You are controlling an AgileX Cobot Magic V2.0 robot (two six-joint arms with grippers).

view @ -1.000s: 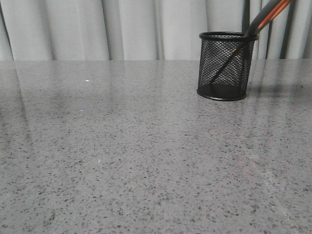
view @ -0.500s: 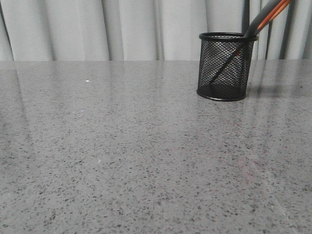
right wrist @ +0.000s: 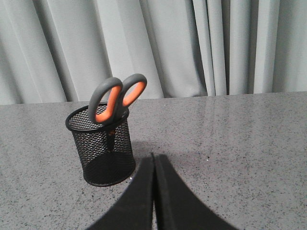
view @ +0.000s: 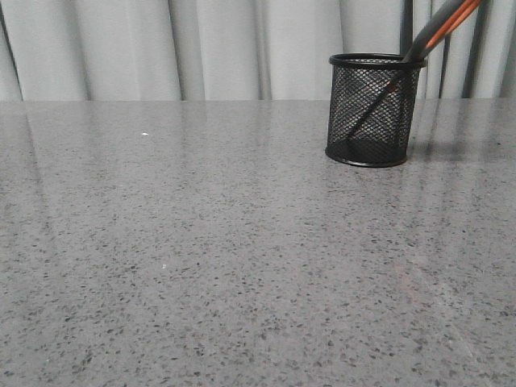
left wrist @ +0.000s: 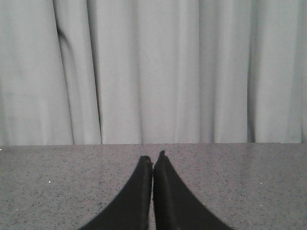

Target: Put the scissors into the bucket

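The black wire-mesh bucket (view: pixel 373 110) stands upright on the grey speckled table at the far right. The scissors (view: pixel 442 28) stand inside it, blades down, their grey and orange handles leaning out over the rim. In the right wrist view the bucket (right wrist: pixel 102 149) and the scissors' handles (right wrist: pixel 115 98) show clearly. My right gripper (right wrist: pixel 153 155) is shut and empty, a short way from the bucket, not touching it. My left gripper (left wrist: pixel 154 155) is shut and empty over bare table. Neither gripper shows in the front view.
The grey speckled table (view: pixel 201 242) stretches across the front view. Pale curtains (view: pixel 201 48) hang behind its far edge.
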